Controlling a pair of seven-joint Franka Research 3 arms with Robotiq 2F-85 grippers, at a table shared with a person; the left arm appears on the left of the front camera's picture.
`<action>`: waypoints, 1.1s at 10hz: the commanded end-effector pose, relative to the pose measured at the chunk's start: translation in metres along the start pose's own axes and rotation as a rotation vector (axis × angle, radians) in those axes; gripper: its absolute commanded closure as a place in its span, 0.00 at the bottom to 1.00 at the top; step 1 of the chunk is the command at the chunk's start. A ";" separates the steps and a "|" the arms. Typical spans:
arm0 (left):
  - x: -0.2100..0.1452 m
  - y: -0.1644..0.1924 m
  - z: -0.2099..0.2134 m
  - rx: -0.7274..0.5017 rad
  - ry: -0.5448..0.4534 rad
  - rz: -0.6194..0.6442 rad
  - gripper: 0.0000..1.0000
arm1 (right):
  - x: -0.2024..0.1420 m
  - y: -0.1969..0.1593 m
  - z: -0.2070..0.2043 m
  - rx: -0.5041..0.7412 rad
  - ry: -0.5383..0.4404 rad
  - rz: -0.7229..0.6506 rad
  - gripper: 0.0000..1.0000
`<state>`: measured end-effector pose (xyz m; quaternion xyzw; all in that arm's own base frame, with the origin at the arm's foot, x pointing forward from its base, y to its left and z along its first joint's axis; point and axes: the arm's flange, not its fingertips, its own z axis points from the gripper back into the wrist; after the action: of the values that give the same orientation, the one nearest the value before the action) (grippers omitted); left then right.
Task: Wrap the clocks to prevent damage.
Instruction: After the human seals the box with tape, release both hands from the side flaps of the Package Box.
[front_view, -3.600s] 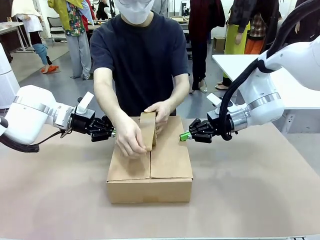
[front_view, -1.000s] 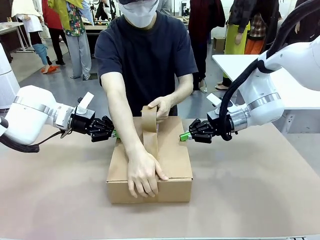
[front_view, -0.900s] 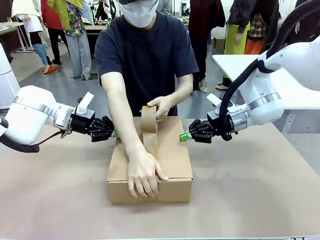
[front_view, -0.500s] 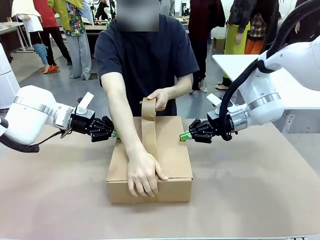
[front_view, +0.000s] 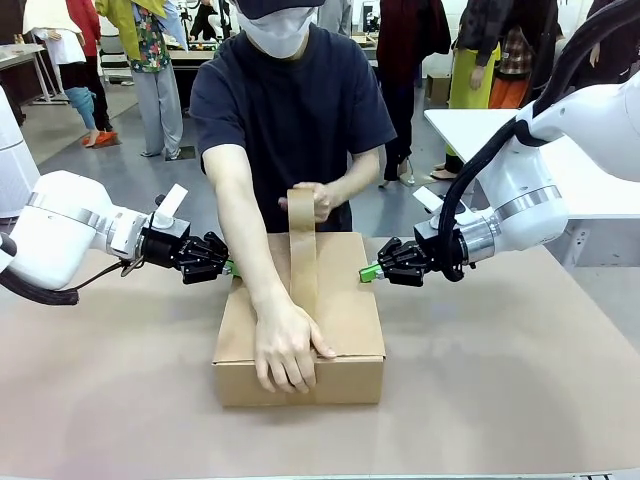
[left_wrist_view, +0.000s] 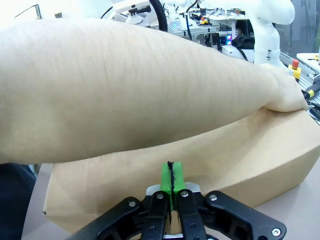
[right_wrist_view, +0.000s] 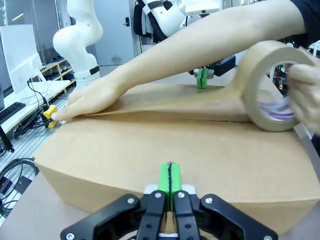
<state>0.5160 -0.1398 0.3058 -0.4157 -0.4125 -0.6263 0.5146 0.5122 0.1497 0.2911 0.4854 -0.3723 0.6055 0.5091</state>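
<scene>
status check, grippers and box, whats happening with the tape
Left gripper shut, empty, at carton's left side. Right gripper shut, empty, at its right. Person's hand pins tape strip on carton; other hand pulls roll back.

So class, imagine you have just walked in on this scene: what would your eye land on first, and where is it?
The brown cardboard box in the middle of the table, with a person's hand pressing a strip of brown tape over its near edge. The other hand holds the tape roll above the box's far edge. The left tool and right tool, both shut, sit against the box's sides.
</scene>
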 end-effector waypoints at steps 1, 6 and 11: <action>-0.002 0.000 -0.002 0.006 -0.002 -0.004 0.99 | -0.003 0.000 -0.002 -0.007 0.010 -0.005 0.99; -0.002 0.000 -0.002 0.006 -0.002 -0.004 0.99 | -0.003 0.000 -0.002 -0.007 0.010 -0.005 0.99; -0.002 0.000 -0.002 0.006 -0.002 -0.004 0.99 | -0.003 0.000 -0.002 -0.007 0.010 -0.005 0.99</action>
<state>0.5160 -0.1397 0.3058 -0.4157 -0.4125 -0.6262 0.5146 0.5122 0.1497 0.2911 0.4854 -0.3723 0.6055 0.5091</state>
